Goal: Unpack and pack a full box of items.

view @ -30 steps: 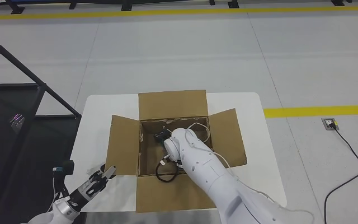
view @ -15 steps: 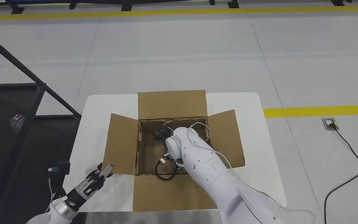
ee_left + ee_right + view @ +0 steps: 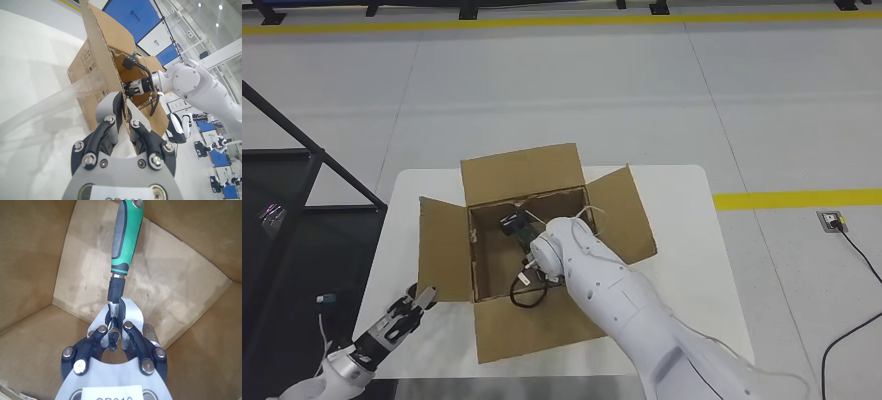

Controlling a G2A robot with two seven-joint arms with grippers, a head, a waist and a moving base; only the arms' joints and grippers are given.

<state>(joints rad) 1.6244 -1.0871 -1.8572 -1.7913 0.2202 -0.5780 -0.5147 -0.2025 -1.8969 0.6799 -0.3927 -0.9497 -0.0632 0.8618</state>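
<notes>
Both tight: L gripper (image 3: 123, 101) @ flap (image 3: 98, 47), R gripper (image 3: 117, 306) @ wrench (image 3: 126, 234)

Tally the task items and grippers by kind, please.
1 brown cardboard box
1 green-and-grey-handled metal ratchet wrench
2 grippers: left gripper clamped on a box flap, right gripper holding the wrench inside the box
Total: 4

Matt corrugated cardboard box (image 3: 524, 176), metal ratchet (image 3: 123, 243) with rubbery green grip, smooth table (image 3: 687, 205)
</notes>
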